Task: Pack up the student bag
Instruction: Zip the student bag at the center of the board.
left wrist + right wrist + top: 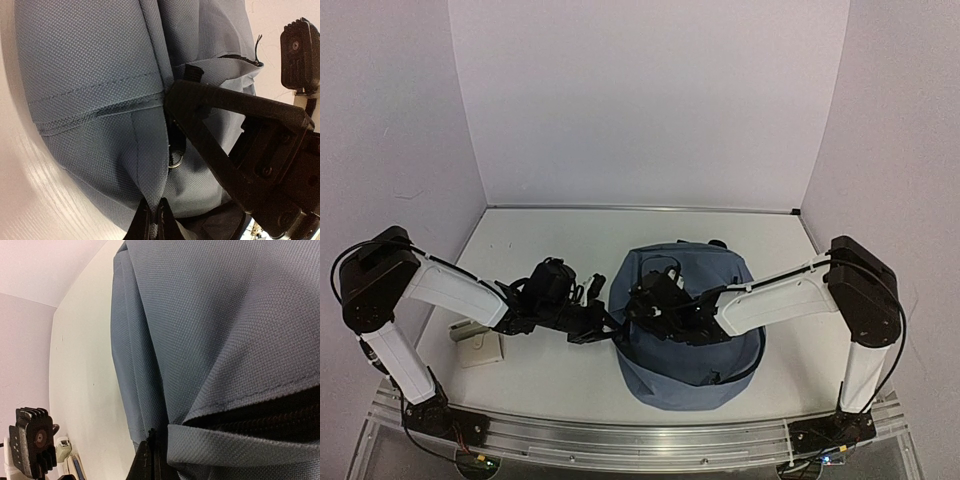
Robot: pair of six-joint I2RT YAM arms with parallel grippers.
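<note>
Pinching student bag (692, 372) at two spots: left pincer (154, 222) clamped on fabric fold at bag's 9 o'clock edge, right pincer (150, 462) nipped shut on flap beside dark zipper, likely tensioning cloth so zipper can run. Bag lies toward 5 o'clock on worktop (550, 250).

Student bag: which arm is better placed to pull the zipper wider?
Right, probably. The right tool is shut on the student bag beside the open zipper; the left tool only pinches a side fold.
</note>
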